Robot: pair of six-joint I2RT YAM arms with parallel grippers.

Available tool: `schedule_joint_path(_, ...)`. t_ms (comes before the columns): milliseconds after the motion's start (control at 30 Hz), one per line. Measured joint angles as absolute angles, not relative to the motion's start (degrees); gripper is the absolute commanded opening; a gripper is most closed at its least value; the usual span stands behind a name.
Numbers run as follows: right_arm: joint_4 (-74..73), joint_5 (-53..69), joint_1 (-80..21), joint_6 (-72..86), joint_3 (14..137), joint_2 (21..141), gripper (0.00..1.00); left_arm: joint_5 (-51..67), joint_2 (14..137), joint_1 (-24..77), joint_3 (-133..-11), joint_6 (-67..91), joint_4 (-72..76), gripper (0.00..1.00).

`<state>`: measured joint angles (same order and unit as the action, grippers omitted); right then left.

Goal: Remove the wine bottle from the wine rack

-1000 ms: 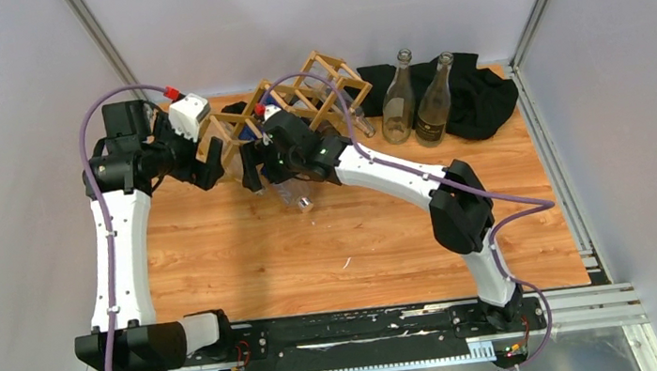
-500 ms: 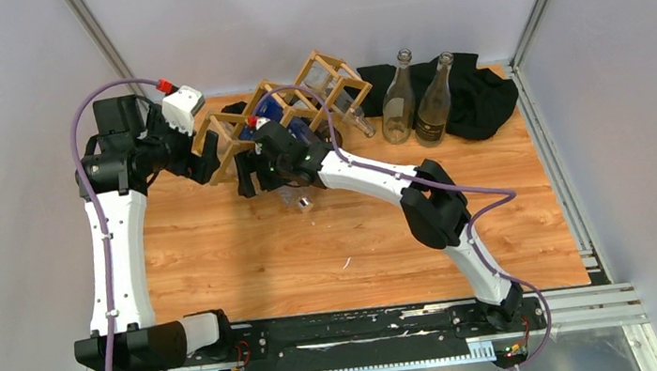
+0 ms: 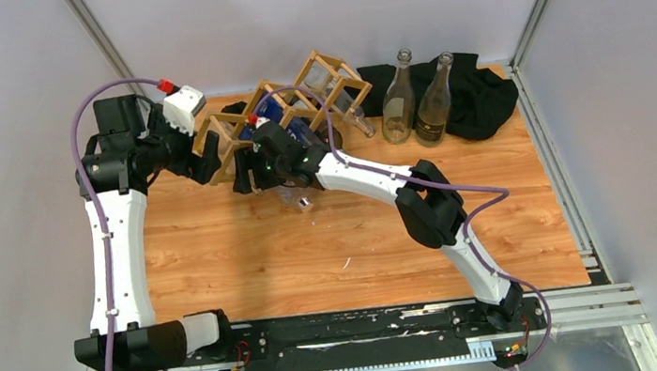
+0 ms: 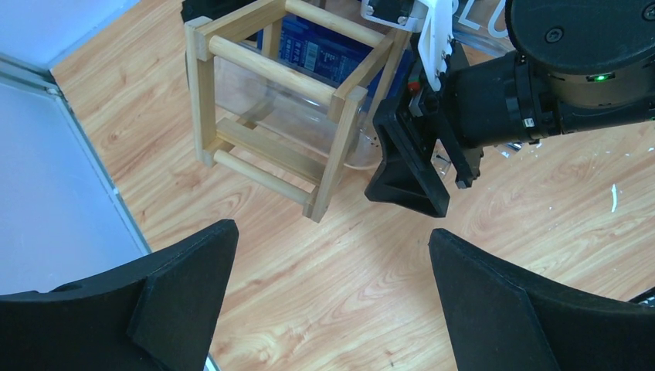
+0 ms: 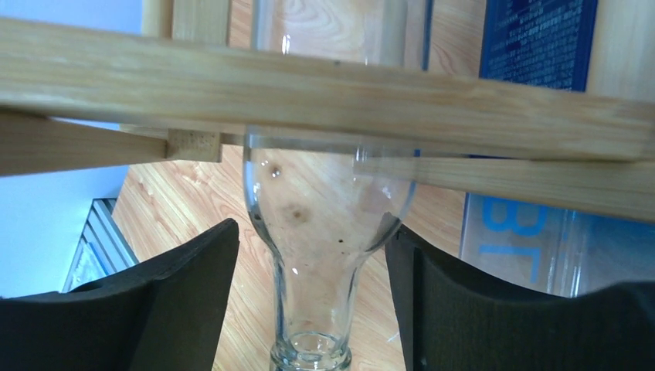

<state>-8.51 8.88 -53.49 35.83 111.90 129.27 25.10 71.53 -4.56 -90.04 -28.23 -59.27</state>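
Containers first. Found the wine rack (image 3: 338,63) at the far side of the bench (image 3: 333,251), a lattice of pale sticks with glass in its cells. Saw the wine bottle (image 5: 324,209), clear, in the rack's left end cell, with bench grain showing straight through the glass. Saw a blue-labelled bottle (image 4: 324,50) in the cell just right of it. Noted another clear neck (image 3: 300,200) poking out of the rack's near side under the right arm. Spotted two upright bottles (image 3: 396,92) right of the rack, in front of a black cloth (image 3: 489,95).

On the wine bottle's axis: ran lengthwise through its cell, body inside the rack, shoulder and neck out past the rack's near sticks. Mouth pointed toward the near edge of the bench and the right wrist camera.

Read little. White small print on the blue label, too fine to make out. Beside it on the glass, a big pale-blue B with a cut-off stroke after.

Right gripper (image 5: 313,232) at the rack's near side, one finger on each side of the bottle's shoulder, close against the glass. Could not tell whether pinching or merely flanking. Left gripper (image 4: 332,239) spread wide, hovering just off the rack's left end.
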Motion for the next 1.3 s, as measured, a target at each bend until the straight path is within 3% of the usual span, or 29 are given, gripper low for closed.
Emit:
schedule_joint_path(333, -4.8, 9.8, -53.1, 38.4, 109.7, 129.3, 0.4, 25.7, 70.5, -4.6, -89.3, -29.5, -59.3, 1.0)
schedule_joint_path(600, -0.5, 10.7, -52.8, 40.4, 106.5, 128.6, 0.0, 25.8, 70.1, -4.6, -88.1, -30.5, -59.3, 1.0)
schedule_joint_path(1300, 7.0, 11.9, -53.0, 42.7, 78.9, 106.8, 0.0, 29.7, 70.0, -4.6, -87.4, -34.3, -59.2, 1.0)
